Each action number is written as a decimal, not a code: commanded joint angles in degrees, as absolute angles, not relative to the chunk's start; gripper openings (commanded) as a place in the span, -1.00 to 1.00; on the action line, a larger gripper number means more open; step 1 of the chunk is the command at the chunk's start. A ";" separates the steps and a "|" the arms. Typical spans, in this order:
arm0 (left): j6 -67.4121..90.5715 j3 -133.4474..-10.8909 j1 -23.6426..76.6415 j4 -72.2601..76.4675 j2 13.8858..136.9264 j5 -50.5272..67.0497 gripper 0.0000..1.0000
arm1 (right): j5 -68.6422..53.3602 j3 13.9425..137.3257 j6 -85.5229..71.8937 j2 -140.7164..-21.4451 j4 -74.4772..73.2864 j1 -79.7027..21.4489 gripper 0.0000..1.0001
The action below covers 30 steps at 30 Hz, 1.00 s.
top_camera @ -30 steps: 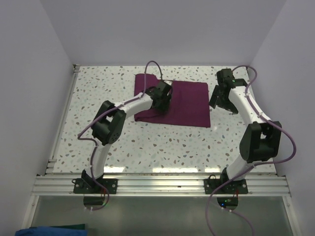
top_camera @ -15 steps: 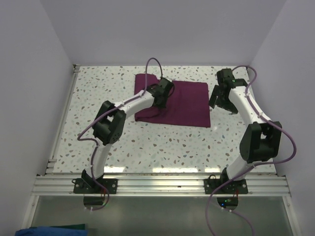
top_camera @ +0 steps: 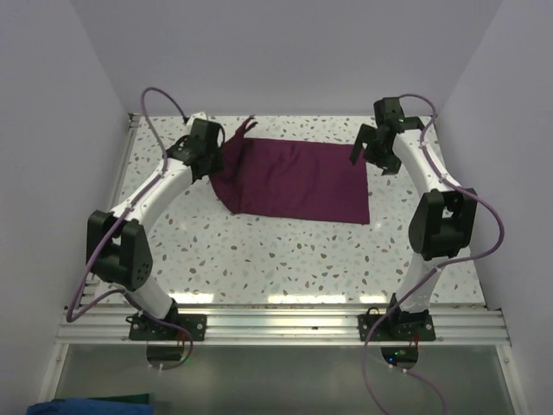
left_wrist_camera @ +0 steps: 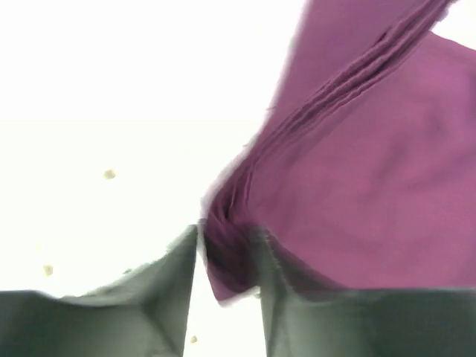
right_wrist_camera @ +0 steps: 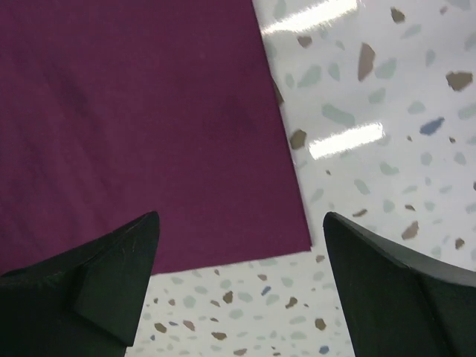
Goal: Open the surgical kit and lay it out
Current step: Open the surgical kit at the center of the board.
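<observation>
Cloth wrap [top_camera: 298,180] of dark magenta-purple on the speckled tabletop [top_camera: 285,251] toward its far side, left hand [top_camera: 207,149] opening around the wrap's bunched, lifted left corner, right hand [top_camera: 373,156] spread wide, holding nothing, above the far right corner

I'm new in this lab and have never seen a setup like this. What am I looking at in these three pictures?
Two robot arms are bolted at the near edge of a speckled table. The wide picture is from a fixed camera above and behind them; the other two are from a camera on each wrist, that arm's dark fingers showing at the bottom. A dark purple cloth lies on the table. The left hand is opening around a bunched fold of it. The right hand is open, holds nothing, and hangs over a cloth corner.
</observation>
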<state>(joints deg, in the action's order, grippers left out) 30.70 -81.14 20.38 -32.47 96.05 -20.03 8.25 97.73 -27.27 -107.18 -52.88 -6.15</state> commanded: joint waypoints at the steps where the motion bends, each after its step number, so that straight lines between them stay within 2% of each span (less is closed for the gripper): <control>1: 33.57 -70.44 18.29 -31.20 92.03 -20.22 0.58 | 4.57 103.79 -26.10 -111.16 -50.54 -6.68 0.91; 3: 33.84 -67.25 17.93 -30.85 90.10 -20.04 0.94 | 4.83 107.83 -26.37 -113.54 -50.54 -6.68 0.92; 4: 34.53 -64.89 17.84 -30.85 89.57 -19.95 0.99 | 4.75 109.23 -26.45 -114.77 -50.89 -6.68 0.93; 13: 33.40 -63.98 17.23 -32.25 88.24 -18.11 0.99 | 10.19 128.31 -28.12 -131.65 -54.40 -6.42 0.91; 17: 32.61 -63.72 17.14 -32.52 88.15 -17.32 0.99 | 12.38 136.03 -28.47 -137.27 -54.58 -6.07 0.80; 19: 32.17 -63.28 17.14 -32.61 88.33 -16.79 0.99 | 13.53 137.89 -28.74 -139.12 -53.97 -5.72 0.74; 24: 31.82 -62.40 17.23 -32.61 89.12 -16.61 0.99 | 18.80 135.97 -30.32 -139.22 -50.63 -4.66 0.46; 30: 31.90 -62.84 17.14 -31.90 90.88 -16.70 0.98 | 18.55 136.84 -30.76 -142.20 -47.81 -3.43 0.29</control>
<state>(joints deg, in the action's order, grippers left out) 33.19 -62.24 17.37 -33.08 90.39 -16.82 16.86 134.43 -29.58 -140.53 -50.70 -3.99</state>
